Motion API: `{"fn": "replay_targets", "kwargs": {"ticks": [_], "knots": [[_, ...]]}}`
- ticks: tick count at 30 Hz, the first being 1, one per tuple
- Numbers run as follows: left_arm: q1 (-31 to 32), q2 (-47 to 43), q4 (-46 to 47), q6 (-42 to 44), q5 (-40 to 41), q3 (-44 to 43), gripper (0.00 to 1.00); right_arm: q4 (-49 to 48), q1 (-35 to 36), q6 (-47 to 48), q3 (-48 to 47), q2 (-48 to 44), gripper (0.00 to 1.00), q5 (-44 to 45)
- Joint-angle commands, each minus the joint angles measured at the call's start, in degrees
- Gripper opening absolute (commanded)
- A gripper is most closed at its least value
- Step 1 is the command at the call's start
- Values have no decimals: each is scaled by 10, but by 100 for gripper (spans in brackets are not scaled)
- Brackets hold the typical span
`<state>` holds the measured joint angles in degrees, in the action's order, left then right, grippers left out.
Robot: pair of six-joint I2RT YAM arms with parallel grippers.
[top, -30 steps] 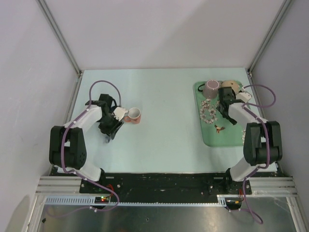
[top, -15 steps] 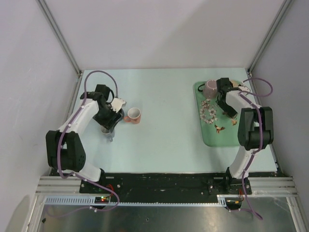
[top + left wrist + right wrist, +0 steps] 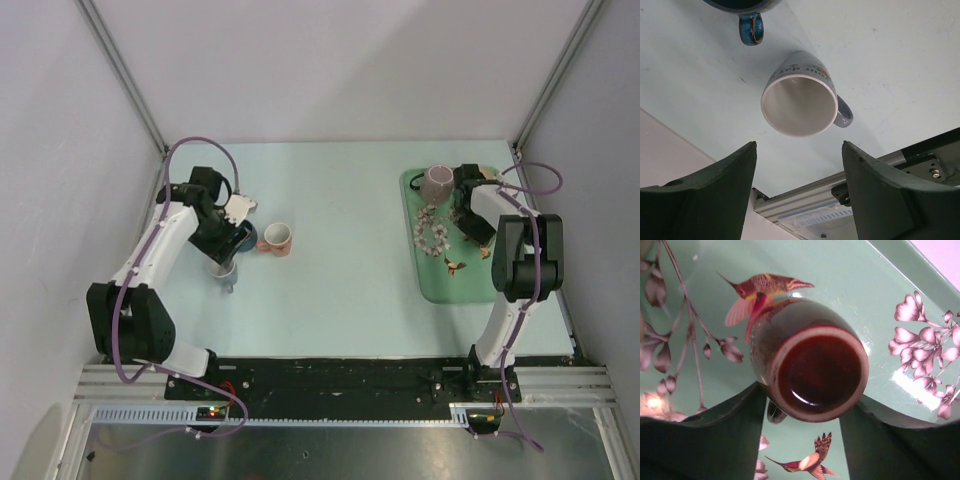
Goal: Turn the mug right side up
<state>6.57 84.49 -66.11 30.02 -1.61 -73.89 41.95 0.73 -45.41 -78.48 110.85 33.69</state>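
I found the right end effector (image 3: 805, 409) straddling the brown mug (image 3: 815, 365) on the floral tray (image 3: 900, 270), presumably to right it; grip indeterminate. Well apart from that tray, the left end effector (image 3: 799, 146) gaped empty.

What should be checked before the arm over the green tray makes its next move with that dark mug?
1. The dark mug sits between the fingers of the right gripper: ok.
2. Firm grip: cannot tell; the fingers hug its sides, but clamping isn't clear.
3. Mug needs turning: ok; what faces up looks like its base.
4. Its handle clear of the fingers: cannot tell; it pokes out right beside one.
5. The left gripper out of the way: ok; open above a white-lined mug, across the table from the green tray.
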Motion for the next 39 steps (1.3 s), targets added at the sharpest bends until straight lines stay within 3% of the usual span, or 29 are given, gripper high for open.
{"fn": "replay_targets", "kwargs": {"ticks": [1,5,10,12,18,23,27,32,36,39], "knots": [[-3,-15,-13,6,7,-23,73,-40,-2,52,24,-36,55,-15],[-3,-16,-17,7,4,-30,73,-39,-21,55,26,-33,41,-32],[-3,-20,-28,9,4,-37,73,-47,-24,65,31,-42,10,-36],[-4,-22,-36,9,6,-45,74,-53,-24,75,36,-56,2,-37],[-13,-19,-73,0,-84,-149,77,-84,-12,105,56,-181,0,-47],[-14,10,-75,-73,-253,-293,81,-150,90,140,70,-330,0,-51],[-13,55,-64,-182,-346,-412,82,-258,194,161,85,-395,0,-165],[-13,89,-31,-312,-462,-514,83,-458,318,94,94,-390,0,-370],[-7,66,51,-408,-552,-487,87,-630,376,9,97,-353,0,-473],[5,52,77,-438,-585,-463,88,-699,402,-35,85,-328,0,-496]]}}
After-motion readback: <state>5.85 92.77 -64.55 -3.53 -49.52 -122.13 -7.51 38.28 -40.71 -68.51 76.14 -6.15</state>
